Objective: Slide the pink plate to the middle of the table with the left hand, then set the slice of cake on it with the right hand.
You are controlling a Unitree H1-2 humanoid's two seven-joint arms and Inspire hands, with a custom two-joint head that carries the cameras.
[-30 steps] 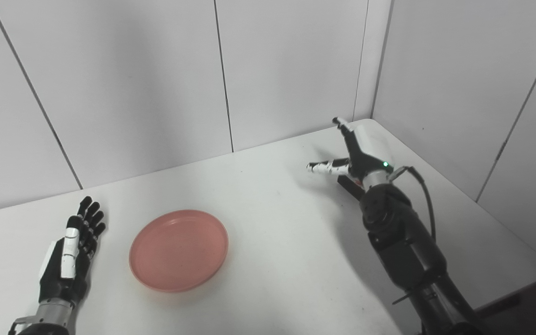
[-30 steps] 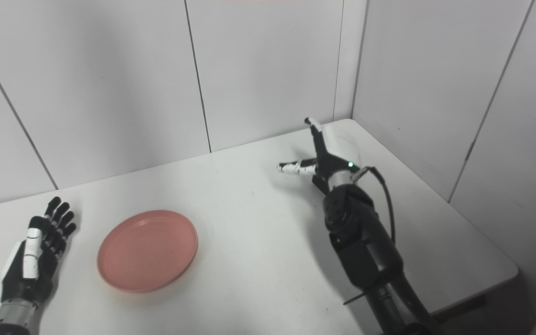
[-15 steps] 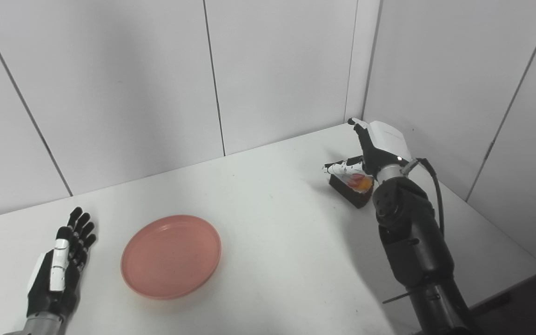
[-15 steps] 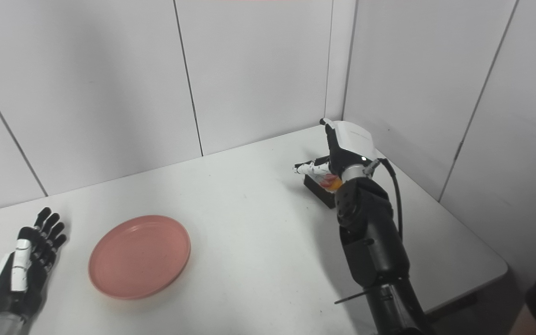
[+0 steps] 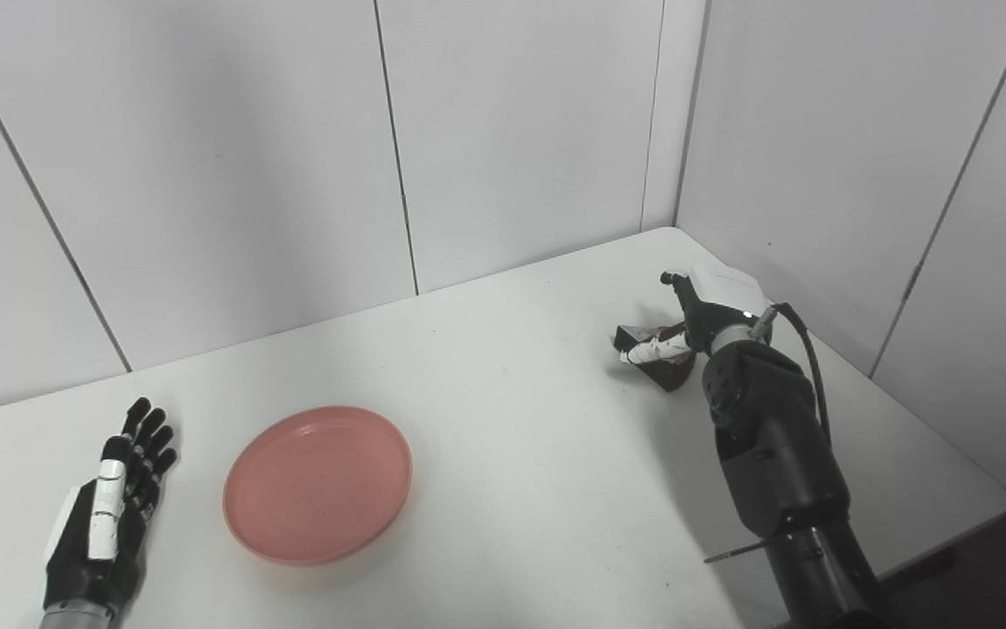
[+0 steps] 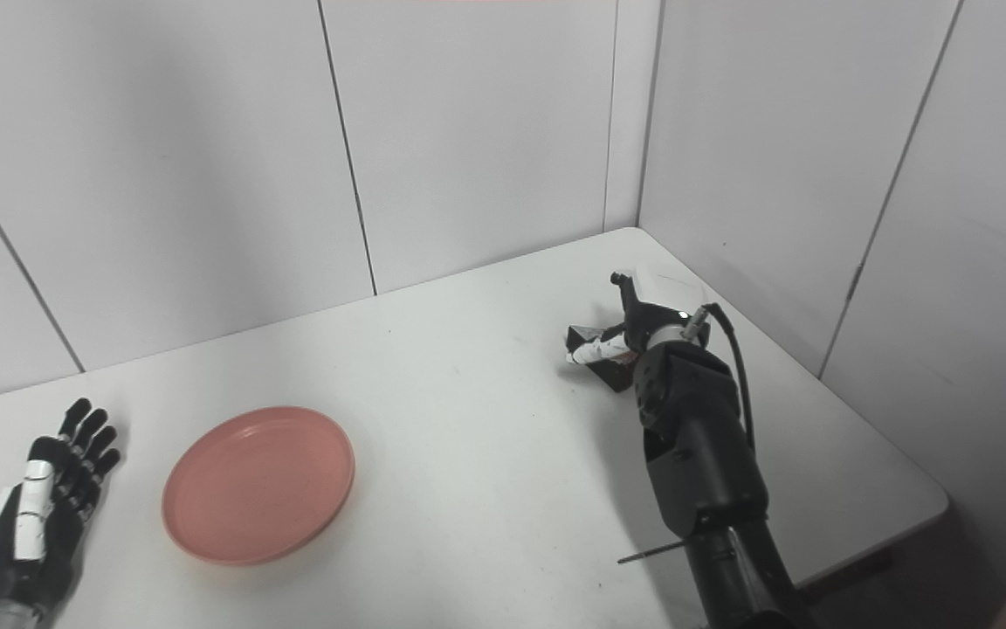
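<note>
Your right hand (image 5: 702, 307) has dropped onto the slice of cake (image 5: 653, 356) at the far right, fingers around it; its tip points left. Left hand (image 5: 106, 515) is turned on its side, fingers apart, beside the pink plate (image 5: 318, 482).

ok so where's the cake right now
The cake sits on the table at the far right, near the wall corner, with the right hand down on it; it is well away from the plate at near left.
</note>
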